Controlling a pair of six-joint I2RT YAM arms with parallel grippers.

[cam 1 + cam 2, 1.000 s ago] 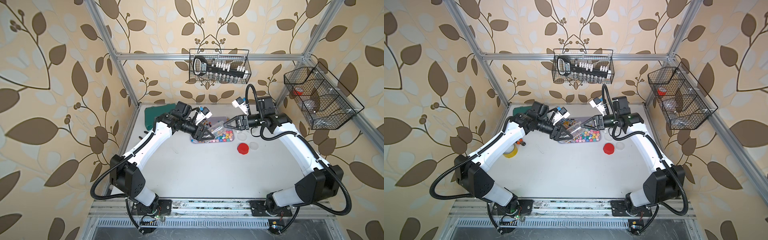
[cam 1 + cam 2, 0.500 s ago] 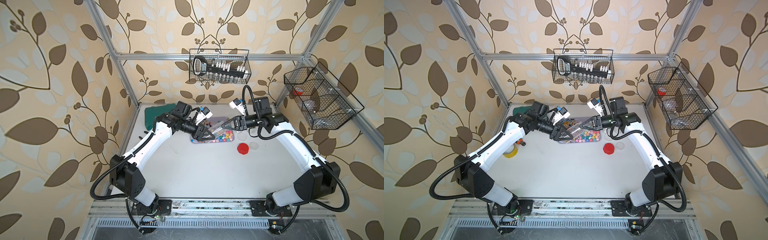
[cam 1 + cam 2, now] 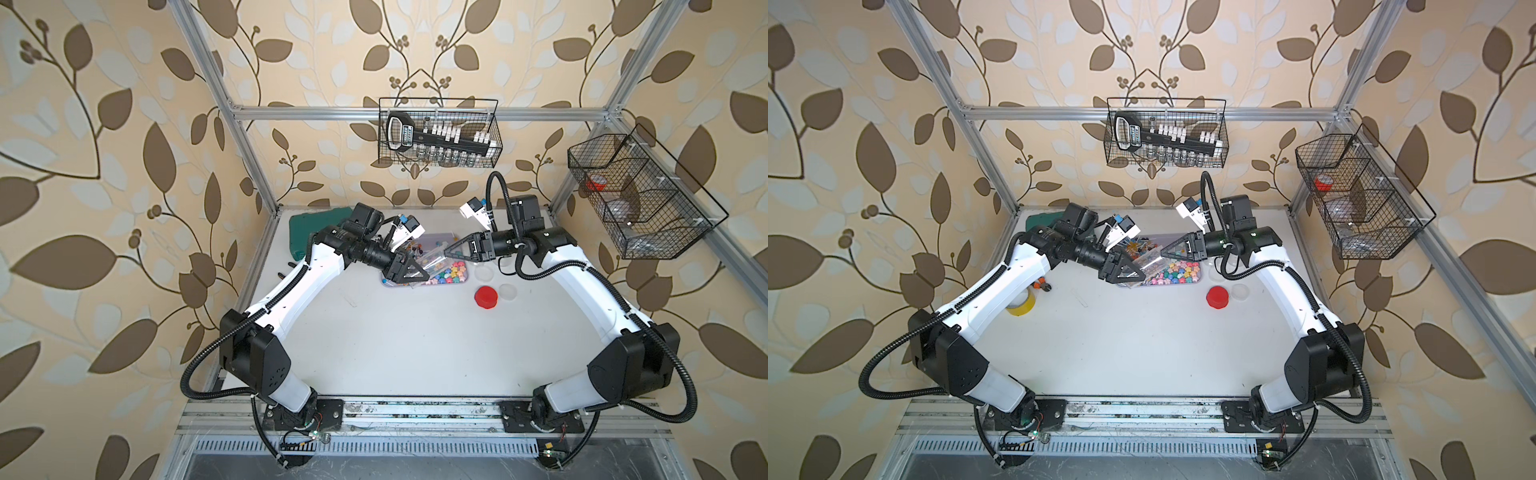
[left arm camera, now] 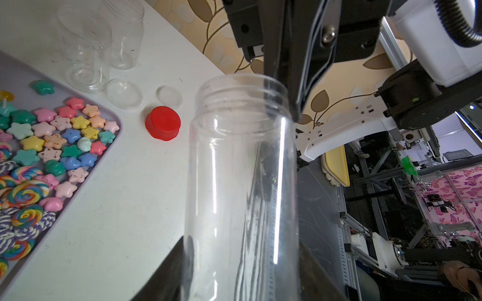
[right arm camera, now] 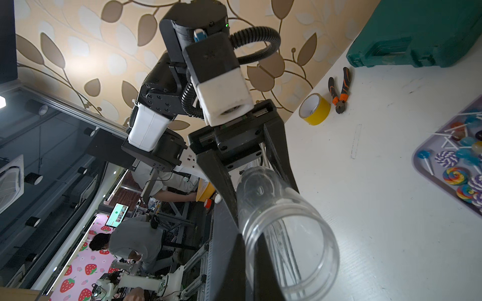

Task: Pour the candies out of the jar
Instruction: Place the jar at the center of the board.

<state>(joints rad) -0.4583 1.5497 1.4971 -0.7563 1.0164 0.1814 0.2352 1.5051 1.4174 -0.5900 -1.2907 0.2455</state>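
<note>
The jar (image 3: 432, 254) (image 3: 1151, 261) is clear plastic, empty and lidless. It lies tilted above the lilac tray (image 4: 15, 75). My left gripper (image 3: 409, 272) (image 4: 241, 245) is shut on its base end. My right gripper (image 3: 450, 250) (image 5: 250, 245) is shut on the rim of the jar's mouth (image 4: 242, 86) (image 5: 289, 255), one finger inside and one outside. The candies (image 3: 444, 276) (image 3: 1177, 272) (image 4: 52, 148) (image 5: 459, 169) lie spread on the tray: pastel stars, swirled lollipops and round ones on white sticks.
A red lid (image 3: 486, 298) and two clear lids (image 3: 508, 291) lie right of the tray. Two empty clear jars (image 4: 83, 52) stand behind them. Yellow tape (image 3: 1021, 303), pliers (image 5: 339, 91) and a green case (image 3: 316, 226) sit at the left. Wire baskets (image 3: 440, 137) hang on the walls.
My right gripper has closed on the rim of the jar's mouth. The left arm and the jar have stayed put.
</note>
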